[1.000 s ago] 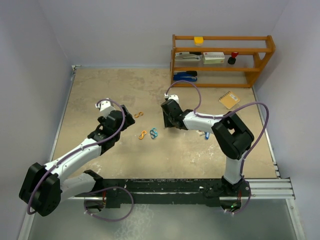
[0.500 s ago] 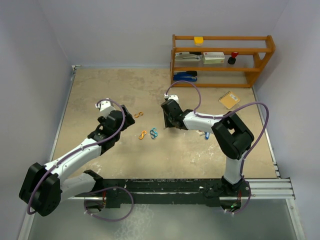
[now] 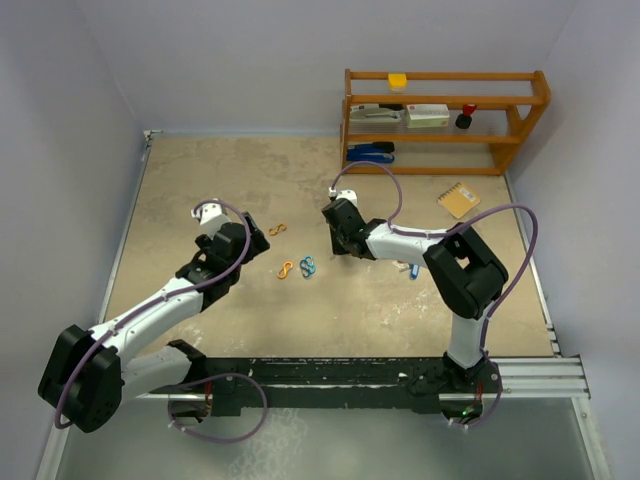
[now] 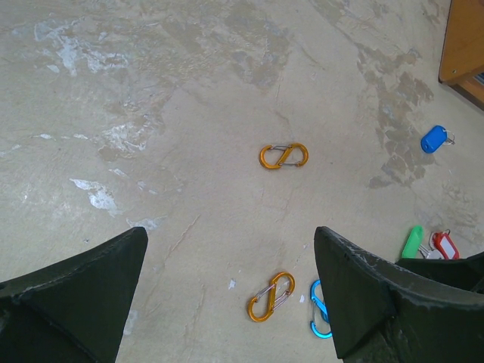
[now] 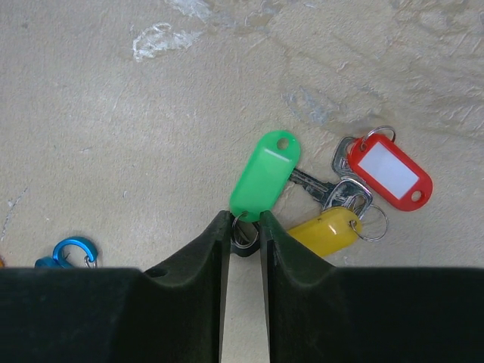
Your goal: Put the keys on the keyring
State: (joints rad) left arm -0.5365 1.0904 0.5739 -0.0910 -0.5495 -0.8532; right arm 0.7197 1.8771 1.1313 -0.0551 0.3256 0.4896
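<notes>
Green (image 5: 266, 172), yellow (image 5: 325, 229) and red (image 5: 389, 172) tagged keys lie bunched on the table in the right wrist view. My right gripper (image 5: 244, 218) has its jaws drawn narrow onto the small metal ring (image 5: 243, 231) at the green key's near end. In the top view that gripper (image 3: 333, 232) sits low at mid-table. Four figure-eight keyring clips lie apart from the keys: one orange (image 4: 283, 156), a second orange (image 4: 271, 296) and two blue ones (image 4: 318, 310). My left gripper (image 4: 229, 234) hovers open above the nearer clips, holding nothing.
A blue-tagged key (image 4: 434, 139) lies alone nearer the wooden shelf (image 3: 440, 105), which carries staplers and boxes at the back right. A small orange notebook (image 3: 458, 199) lies in front of the shelf's right part. Walls close off the table's left, back and right.
My right gripper's jaws have narrowed onto the green key's ring. Neither arm has visibly moved, and the left gripper has stayed wide open.
</notes>
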